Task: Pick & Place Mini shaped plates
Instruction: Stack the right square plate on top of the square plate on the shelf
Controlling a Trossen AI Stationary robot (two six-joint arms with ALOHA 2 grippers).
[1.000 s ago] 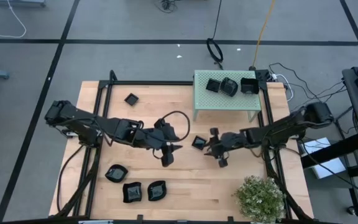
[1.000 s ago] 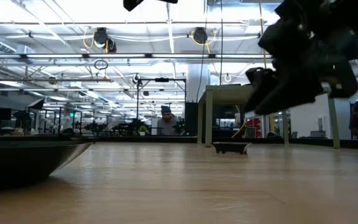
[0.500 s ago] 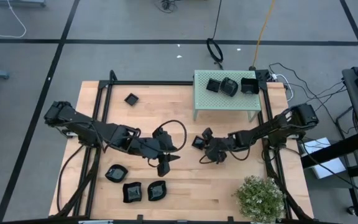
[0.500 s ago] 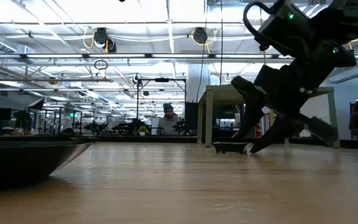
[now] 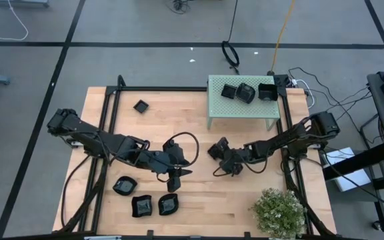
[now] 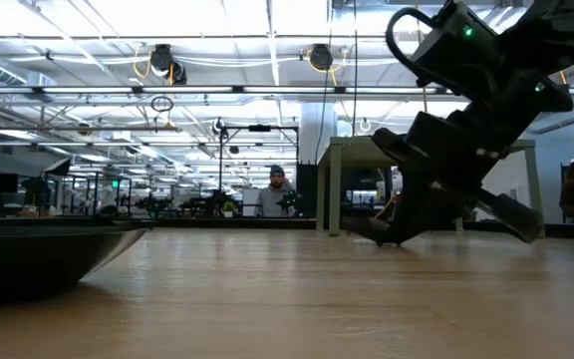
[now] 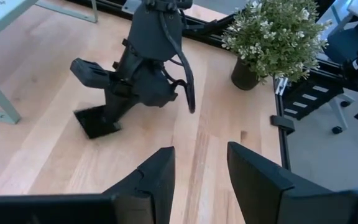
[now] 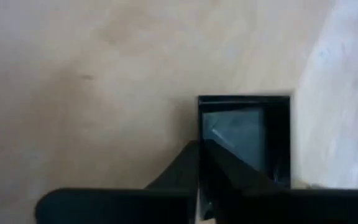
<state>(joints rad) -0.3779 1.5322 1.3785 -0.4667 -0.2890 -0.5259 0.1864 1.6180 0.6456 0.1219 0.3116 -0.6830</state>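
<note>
Pale green perforated stand (image 5: 242, 107), potted plant (image 5: 280, 210), wooden table (image 5: 199, 193)

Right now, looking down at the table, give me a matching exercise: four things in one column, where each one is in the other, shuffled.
Things:
1. square plate
2. potted plant
3. pale green perforated stand
4. left hand

Places:
A. near right corner of the table
B. open, hovering above the three plates at the near left
C. clamped at its rim in the right hand, mid-table
D. far right of the table, three plates on top

Pairs: 1-C, 2-A, 3-D, 4-B
</note>
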